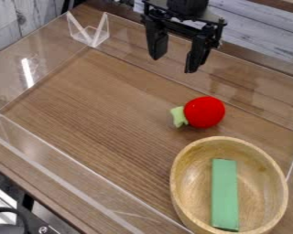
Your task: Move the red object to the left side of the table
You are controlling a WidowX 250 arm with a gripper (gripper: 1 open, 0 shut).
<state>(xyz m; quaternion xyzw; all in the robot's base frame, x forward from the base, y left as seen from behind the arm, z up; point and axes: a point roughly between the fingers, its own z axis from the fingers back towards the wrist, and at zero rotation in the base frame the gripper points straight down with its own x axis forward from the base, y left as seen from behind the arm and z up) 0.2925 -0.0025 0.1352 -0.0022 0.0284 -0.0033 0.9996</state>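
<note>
- A black tool (176, 47) hangs above the far side of the desk (100, 101), toward 12 o'clock in the camera view, pointing down.
- Its two fingers (154, 40) stand wide apart with nothing between them; it holds nothing.
- The red fruit (204, 111) lies on the bare wood right of centre, toward 3 o'clock, a small green leafy stub (179, 116) sticking out on its 9 o'clock side.
- The fruit sits below the tool in the picture, at its 6 o'clock, and clear of it; the two do not touch.
- A round, light wooden bowl (189, 187) fills the near right corner, at about 5 o'clock.
- A flat green block (223, 194) lies inside the bowl, its long side running from 12 to 6 o'clock.
- The fruit rests just beyond the bowl's far rim, close to it; they do not touch.
- Low clear walls (63, 169) border the brown wood-grain desk; one runs along the near left edge, from 9 to 6 o'clock.
- A clear folded bracket (88, 30) stands at the far left corner, around 11 o'clock.
</note>
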